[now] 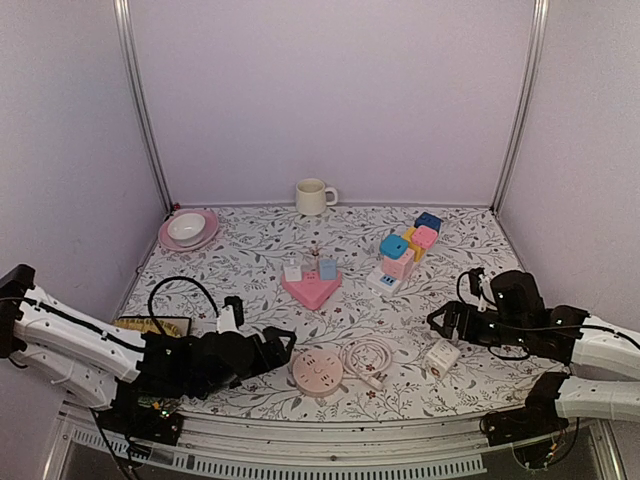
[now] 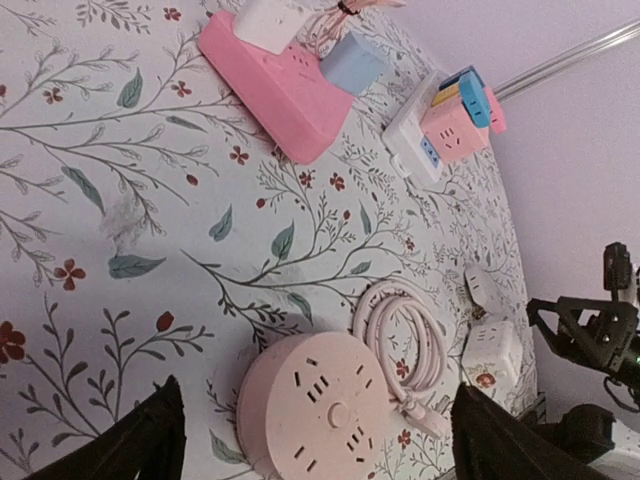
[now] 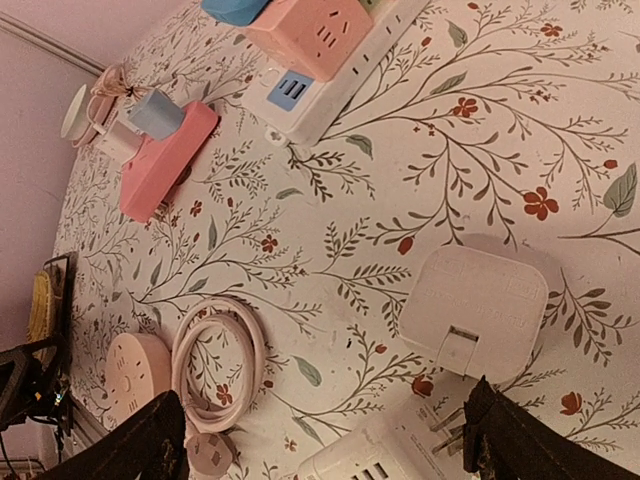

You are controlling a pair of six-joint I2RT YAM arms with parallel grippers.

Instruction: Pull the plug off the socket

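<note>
- The left gripper [image 2: 318,392] hangs low over the round pink socket [image 2: 325,405], fingers spread wide and gripping nothing. A coiled pink cable [image 2: 405,335] lies just beside the disc.
- The right gripper [image 3: 325,395] is released too, jaws fully apart, hovering near the front right of the table [image 1: 250,235].
- The task's thing sits under that right arm: a white cube-shaped plug [image 3: 360,455] with bare metal prongs, lying just beside a flat white piece. From here the prongs look clear of the flat piece, so I'd judge the plug is already out, though the two sit close together.
- Both pieces look like hard, smooth plastic: light, rigid and a bit slippery. Neither should deform under a squeeze.
- If it needs taking up again, I'd pinch the plug across its flat side faces, well away from the prongs, and pin the flat piece down, since something that light would otherwise just slide along.
- Farther back, a pink triangular strip [image 1: 312,290] carries small adapters, untouched.
</note>
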